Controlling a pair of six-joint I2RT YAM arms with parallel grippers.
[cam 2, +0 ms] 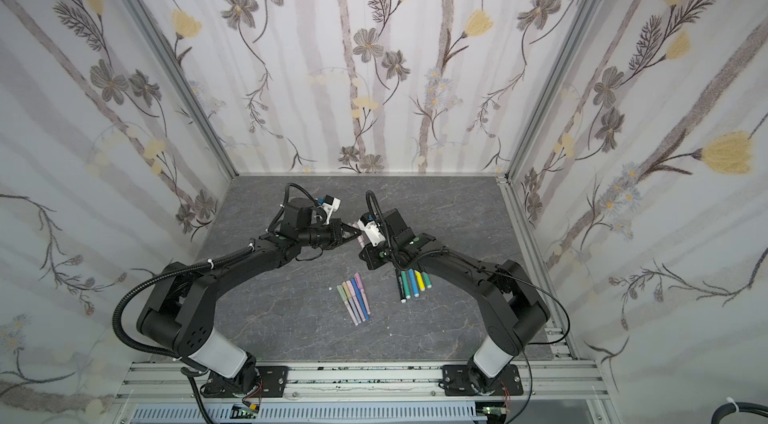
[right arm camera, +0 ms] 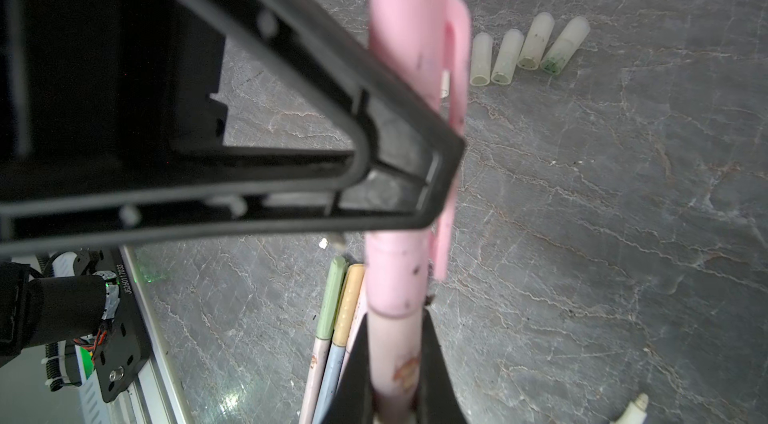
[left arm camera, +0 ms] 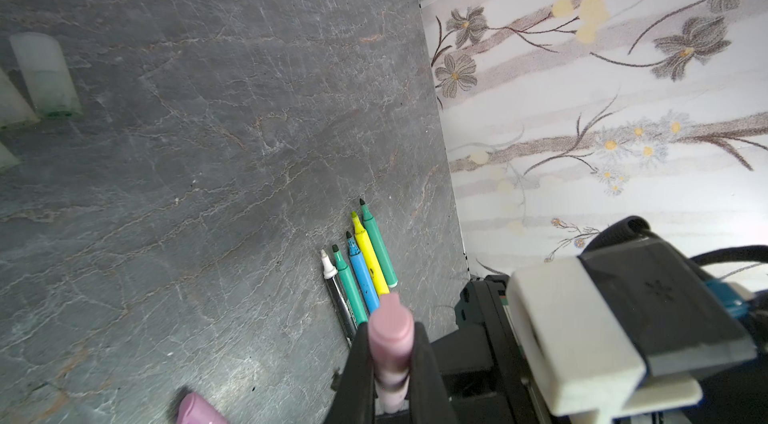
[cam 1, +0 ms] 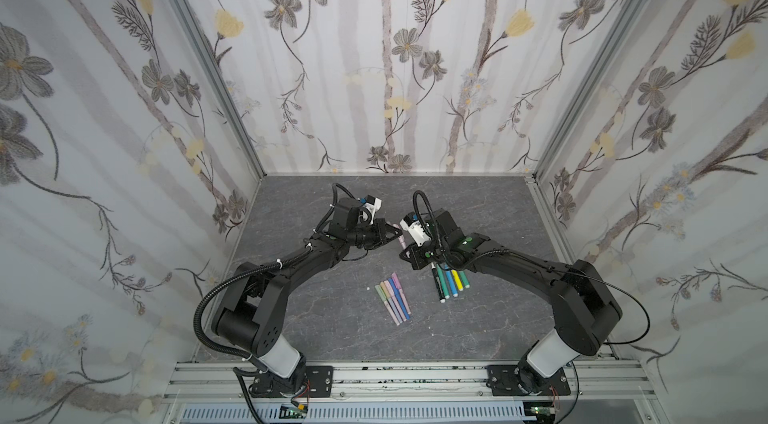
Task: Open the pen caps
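Note:
A pink pen [cam 1: 401, 241] hangs above the table between both grippers. My left gripper [left arm camera: 390, 339] is shut on its pink cap [left arm camera: 390, 326]. In the right wrist view, a left finger [right arm camera: 415, 160] crosses that cap [right arm camera: 411, 27]. My right gripper [right arm camera: 397, 326] is shut on the pen's pale pink barrel [right arm camera: 395, 359]; the cap still sits on the barrel. In both top views the grippers [cam 1: 392, 233] [cam 2: 365, 253] meet tip to tip at mid-table. Several thin pastel pens [cam 1: 394, 297] [cam 2: 354, 297] lie capped in a row in front.
Several thick uncapped markers [cam 1: 451, 280] [left arm camera: 365, 264] lie in a row under my right forearm. Several translucent caps [right arm camera: 528, 48] [left arm camera: 43, 73] lie loose on the grey slate table [cam 1: 332, 326]. Flowered walls close in the back and both sides.

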